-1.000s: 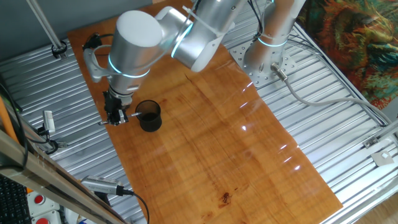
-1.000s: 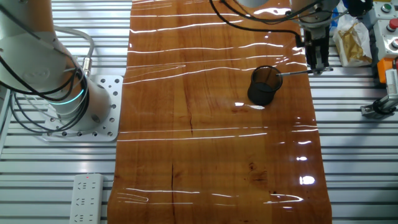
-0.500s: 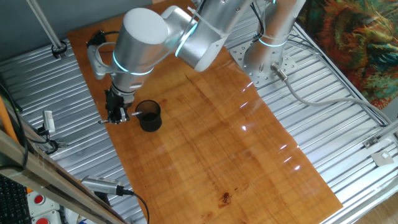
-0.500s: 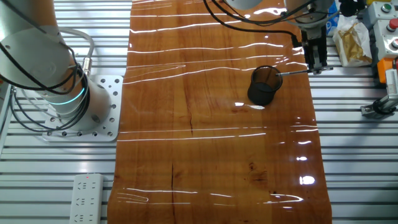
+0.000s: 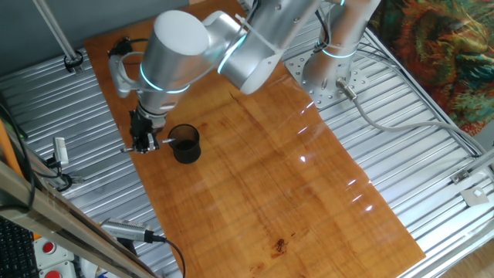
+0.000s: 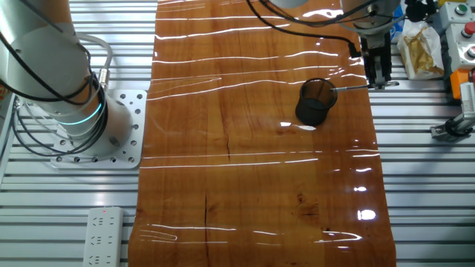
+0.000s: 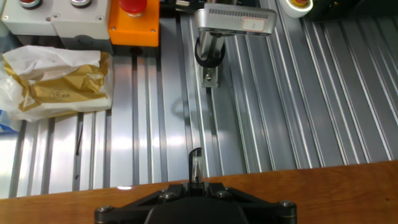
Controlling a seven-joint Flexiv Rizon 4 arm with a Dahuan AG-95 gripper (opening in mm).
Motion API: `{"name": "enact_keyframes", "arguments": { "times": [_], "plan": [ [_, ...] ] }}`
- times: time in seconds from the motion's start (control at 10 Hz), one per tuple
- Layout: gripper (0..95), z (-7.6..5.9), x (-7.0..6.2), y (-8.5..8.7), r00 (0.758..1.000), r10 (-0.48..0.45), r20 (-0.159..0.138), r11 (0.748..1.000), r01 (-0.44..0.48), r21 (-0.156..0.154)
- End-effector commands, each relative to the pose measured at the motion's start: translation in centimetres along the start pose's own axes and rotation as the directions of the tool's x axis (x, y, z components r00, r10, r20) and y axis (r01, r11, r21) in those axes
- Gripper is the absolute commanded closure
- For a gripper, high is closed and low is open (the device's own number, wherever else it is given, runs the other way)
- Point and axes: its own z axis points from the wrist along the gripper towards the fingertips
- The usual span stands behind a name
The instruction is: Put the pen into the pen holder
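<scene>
Since 1 second ago, the gripper (image 5: 143, 144) has barely shifted and the pen holder (image 5: 184, 144) sits where it was on the wooden board (image 5: 309, 193).

Closed jaws pinch the pen (image 6: 355, 87) near one end. It lies roughly level, its free end reaching toward the cup's black rim and seeming to stop just at it; whether it touches, neither fixed view settles. The hand view shows a thin dark tip (image 7: 194, 163) poking out past the fingers, over the board's edge and the ribbed metal table (image 7: 298, 93).

Judging by its look, the pen is light, stiff and smooth, so a grip this close to the end lets it pivot or slide between the pads. A hold nearer the middle would steady it. The cup (image 6: 315, 102) looks light too, and a sideways nudge from the pen could tip it.
</scene>
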Motion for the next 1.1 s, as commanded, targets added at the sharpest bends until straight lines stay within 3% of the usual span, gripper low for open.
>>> {"name": "enact_keyframes", "arguments": {
  "times": [0.1,0.4,1.1],
  "plan": [
    [95.0,0.09,-0.13,-0.29,1.0,0.012,-0.004,1.0,-0.012,0.005],
    [95.0,0.1,-0.1,-0.32,0.998,0.058,-0.018,0.998,-0.058,0.031],
    [95.0,0.16,-0.08,-0.28,0.992,0.124,-0.004,0.989,-0.123,0.075]
  ]
}}
